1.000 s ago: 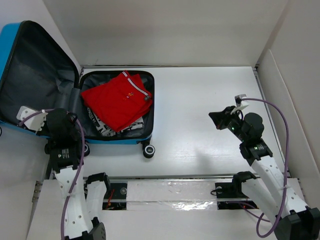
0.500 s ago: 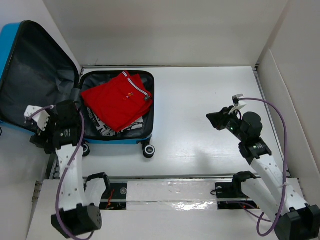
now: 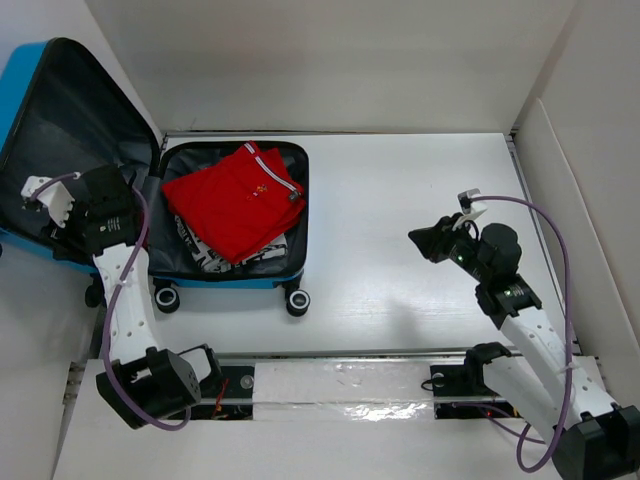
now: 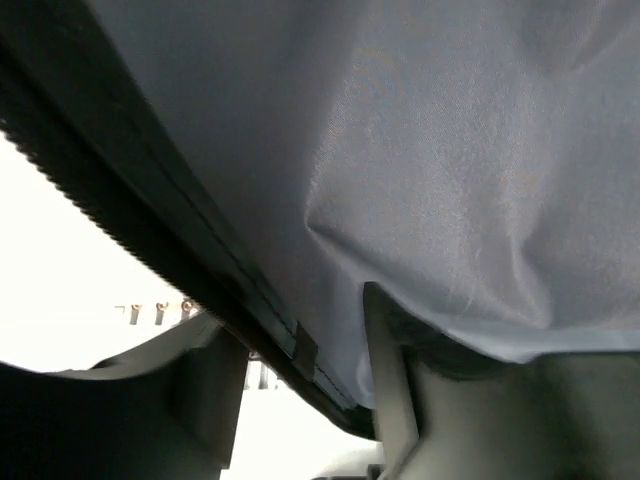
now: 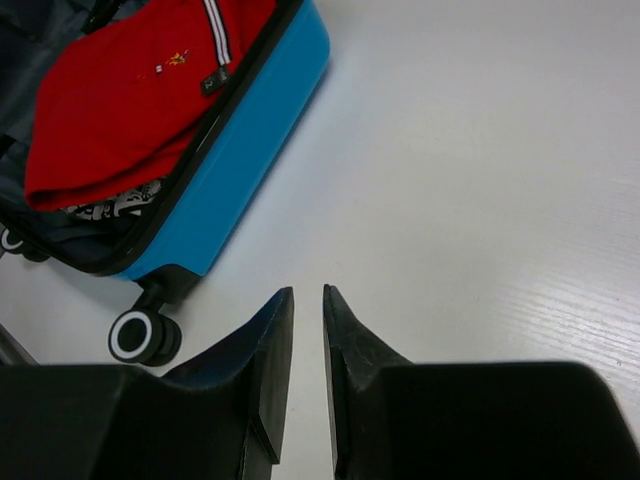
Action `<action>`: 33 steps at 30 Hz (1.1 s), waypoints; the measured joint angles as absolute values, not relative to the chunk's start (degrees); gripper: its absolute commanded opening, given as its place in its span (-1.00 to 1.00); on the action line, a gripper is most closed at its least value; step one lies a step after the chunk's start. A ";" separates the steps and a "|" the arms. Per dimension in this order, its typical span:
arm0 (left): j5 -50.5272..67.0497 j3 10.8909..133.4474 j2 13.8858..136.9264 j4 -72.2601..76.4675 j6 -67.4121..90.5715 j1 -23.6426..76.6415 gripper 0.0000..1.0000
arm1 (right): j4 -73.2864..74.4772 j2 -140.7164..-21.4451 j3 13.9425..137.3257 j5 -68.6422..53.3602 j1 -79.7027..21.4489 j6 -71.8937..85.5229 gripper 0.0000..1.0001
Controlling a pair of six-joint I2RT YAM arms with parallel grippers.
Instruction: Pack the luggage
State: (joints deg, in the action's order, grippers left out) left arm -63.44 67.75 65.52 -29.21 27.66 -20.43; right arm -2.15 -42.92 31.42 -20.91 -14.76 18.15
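Left pincer [image 4: 300, 352] astride luggage [image 3: 235, 278] lid rim, grip unclear, right pincer [image 5: 306, 297] ajar, far off

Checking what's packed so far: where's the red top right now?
In the top view, the red top lies in the base half of the open luggage, on the left of the table, over a black-and-white garment.

Bright even overhead light, soft shadows, left wrist view blurred

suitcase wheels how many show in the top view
At least 3 black wheels on the bright-blue hard-shell suitcase's near edge: one on each side of the left arm, one at the right corner; others may be hidden.
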 measured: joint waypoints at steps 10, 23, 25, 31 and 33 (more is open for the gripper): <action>-63.24 67.05 63.53 -26.98 25.85 -18.90 -1.00 | -1.91 -44.40 31.44 -18.94 -15.11 17.74 -0.52; -59.61 53.21 43.13 -15.92 0.95 12.86 -1.00 | -1.74 -47.40 31.57 -18.22 -15.11 17.76 -0.52; -52.45 53.28 41.30 -16.97 -1.93 12.45 -1.00 | -1.74 -47.70 31.57 -18.22 -15.11 17.74 -0.52; -19.94 55.40 42.98 -20.12 -4.97 12.60 -0.08 | -1.72 -48.25 31.64 -17.56 -15.11 17.74 -0.46; -6.68 55.59 43.59 -20.38 -3.66 13.74 0.49 | -1.69 -48.27 31.77 -17.34 -15.11 17.76 -0.42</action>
